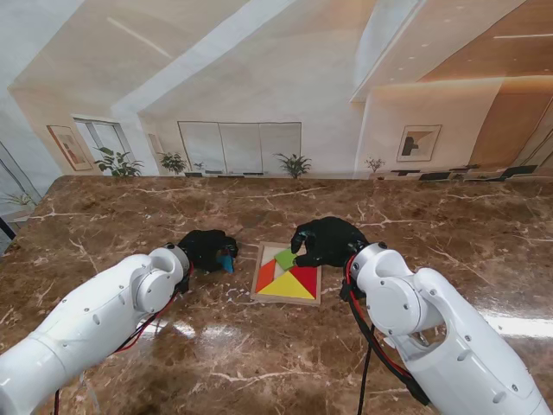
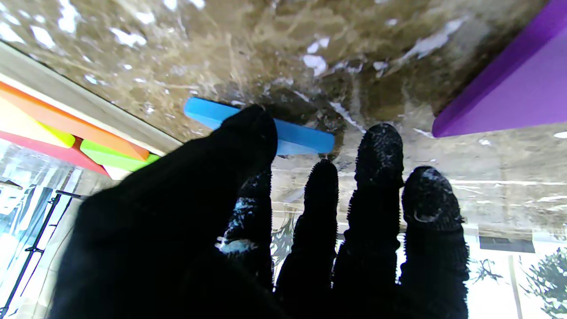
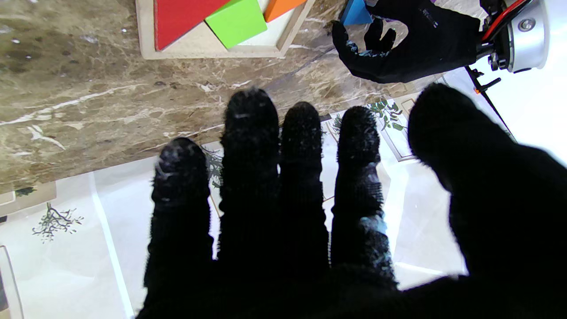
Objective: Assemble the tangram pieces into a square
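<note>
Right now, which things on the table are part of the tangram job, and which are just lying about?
Part of the job:
wooden tray
green square
orange parallelogram
red triangle
yellow triangle
blue piece at the left hand
purple piece

Lying about:
nothing I can see

Tangram pieces, partly placed in a wooden tray

The tray (image 1: pixel 260 275) holds flat red (image 1: pixel 306 277), yellow (image 1: pixel 286 289), orange (image 1: pixel 265 276) and green (image 1: pixel 284 258) pieces; a blue piece (image 2: pixel 297 137) and a purple piece (image 2: pixel 514 88) lie on the table to its left.
</note>
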{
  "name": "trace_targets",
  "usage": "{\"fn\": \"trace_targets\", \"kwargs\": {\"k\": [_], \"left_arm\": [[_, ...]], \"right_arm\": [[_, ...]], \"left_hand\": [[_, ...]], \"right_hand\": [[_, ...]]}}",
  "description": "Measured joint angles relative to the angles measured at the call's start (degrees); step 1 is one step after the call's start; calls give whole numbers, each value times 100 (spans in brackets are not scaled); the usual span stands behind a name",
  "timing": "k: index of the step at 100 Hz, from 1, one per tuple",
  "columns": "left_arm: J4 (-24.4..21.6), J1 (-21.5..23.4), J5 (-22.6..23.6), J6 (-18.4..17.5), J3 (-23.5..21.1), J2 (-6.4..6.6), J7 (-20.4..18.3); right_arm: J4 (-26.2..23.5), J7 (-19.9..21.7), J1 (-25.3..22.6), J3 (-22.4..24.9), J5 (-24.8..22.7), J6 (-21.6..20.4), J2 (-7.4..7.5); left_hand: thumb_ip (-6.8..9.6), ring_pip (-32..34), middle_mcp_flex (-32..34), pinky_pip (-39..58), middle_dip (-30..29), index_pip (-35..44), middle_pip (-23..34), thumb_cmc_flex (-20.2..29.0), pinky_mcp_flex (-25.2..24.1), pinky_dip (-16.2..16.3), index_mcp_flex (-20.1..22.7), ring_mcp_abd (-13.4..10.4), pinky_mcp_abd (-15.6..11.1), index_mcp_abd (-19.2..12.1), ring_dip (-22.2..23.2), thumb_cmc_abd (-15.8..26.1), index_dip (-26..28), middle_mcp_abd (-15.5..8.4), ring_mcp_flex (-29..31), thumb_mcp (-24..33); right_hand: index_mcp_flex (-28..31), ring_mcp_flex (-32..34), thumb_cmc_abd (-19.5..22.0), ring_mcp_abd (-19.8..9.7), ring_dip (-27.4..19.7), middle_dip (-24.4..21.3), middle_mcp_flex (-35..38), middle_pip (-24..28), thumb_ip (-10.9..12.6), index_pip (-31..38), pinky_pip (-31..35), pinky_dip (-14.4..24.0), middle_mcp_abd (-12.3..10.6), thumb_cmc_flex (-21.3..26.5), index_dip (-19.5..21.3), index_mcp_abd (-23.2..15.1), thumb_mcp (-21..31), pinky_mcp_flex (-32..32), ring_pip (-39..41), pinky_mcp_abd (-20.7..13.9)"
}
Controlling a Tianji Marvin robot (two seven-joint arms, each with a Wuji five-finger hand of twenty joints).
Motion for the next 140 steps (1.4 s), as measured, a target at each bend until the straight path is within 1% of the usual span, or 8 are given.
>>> {"fn": "trace_targets", "kwargs": {"k": [18,36,51,72,110,114,134,140], "left_arm": [[-15,-50,-26,47,56,-1,-94],[-20,-66,30,64,103,-2,-26],[-16,-63,64,58,107,-8,44],[-14,-33,147,70,110,-13,171],[0,24,186,145,113,-37,363],[6,27,183,143,113,-40,369],[-6,102,179,121,10,-50,391],[-54,167,184,151,-81,-50,380]], "right_arm": [[0,-1,-4,14,17,0,0],[3,-7,-12,30,38,-2,0],[5,-13,-17,37,41,-2,0],[9,-14,-23,50,59,-5,-1],[9,-3,-32,56,63,7,0],[9,-2,-32,57,63,8,0],[7,2,-38,64,62,15,1],[7,5,-39,67,63,17,1]], "left_hand": [[1,-84,6,60,-136,58,77,117,108,0,64,-76,-16,15,3,17,-3,23,34,13],[-4,-126,275,136,-298,542,16,494,487,-11,135,-113,-90,18,61,-32,21,42,523,-85],[-4,-191,715,221,1027,877,27,548,638,-282,160,-184,-168,11,62,-86,189,34,676,-134],[-7,-192,1636,303,2422,1356,-300,790,676,-293,169,-190,-212,-68,148,-146,229,-77,735,-417],[-7,-192,1698,497,2727,1583,-384,791,598,-274,205,-161,-170,-149,278,-146,230,-92,650,-484],[-27,-192,1999,508,2869,1622,-163,788,598,-272,205,-156,-169,-157,278,-230,230,-91,650,-542],[-86,-484,2063,510,2966,1663,59,782,598,-266,205,-51,-163,-185,263,-271,230,-71,527,-563],[-96,-614,2191,514,2966,1693,82,780,519,-146,268,-16,-161,-202,261,-338,230,-71,361,-575]], "right_hand": [[0,0,0,0,0,0,0,0,0,0,0,0,0,0,0,0,0,0,0,1],[0,0,0,0,0,0,0,0,0,0,0,0,0,0,0,0,0,1,0,1],[0,0,0,0,0,0,0,0,1,0,0,0,1,0,0,0,0,1,0,1],[0,-1,0,0,0,0,0,0,1,0,0,-1,2,0,-1,0,0,3,0,2],[0,-1,0,0,0,0,0,0,1,0,0,-1,5,0,-1,1,0,4,0,2],[0,-1,0,0,0,0,0,0,1,0,0,-1,5,0,-1,1,0,4,0,2],[0,-1,0,0,0,0,0,0,1,0,1,-1,5,0,-1,1,0,4,0,2],[0,-1,7,0,0,0,0,0,1,0,1,-1,6,0,-1,1,0,4,0,2]]}}
